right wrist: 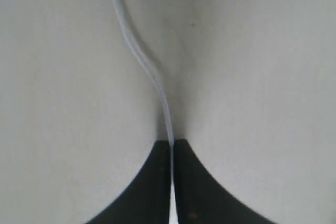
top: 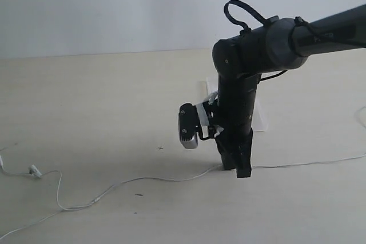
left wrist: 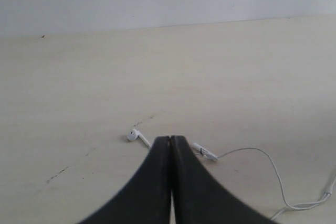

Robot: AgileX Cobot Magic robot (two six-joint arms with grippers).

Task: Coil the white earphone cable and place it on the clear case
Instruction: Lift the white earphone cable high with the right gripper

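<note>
Down on the table (top: 86, 112), the right gripper (top: 243, 171) has its jaws pressed together on the cable (top: 143, 180), which trails away to both sides. Behind that arm lies the case (top: 261, 117) (mostly hidden). The left gripper (left wrist: 170, 139) is closed too, an earbud (left wrist: 134, 135) just beyond its tips.

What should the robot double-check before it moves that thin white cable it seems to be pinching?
1. Right claw gripping the white earphone cable: ok, jaws shut on it.
2. Left claw free to help: ok, shut, nothing seen in it.
3. Cable coiled: not ok, it lies strung out across the table.
4. Clear case ready to receive it: cannot tell, the arm hides most of it.
5. Earbuds loose, not snagged: ok, both lie free on the table.
</note>
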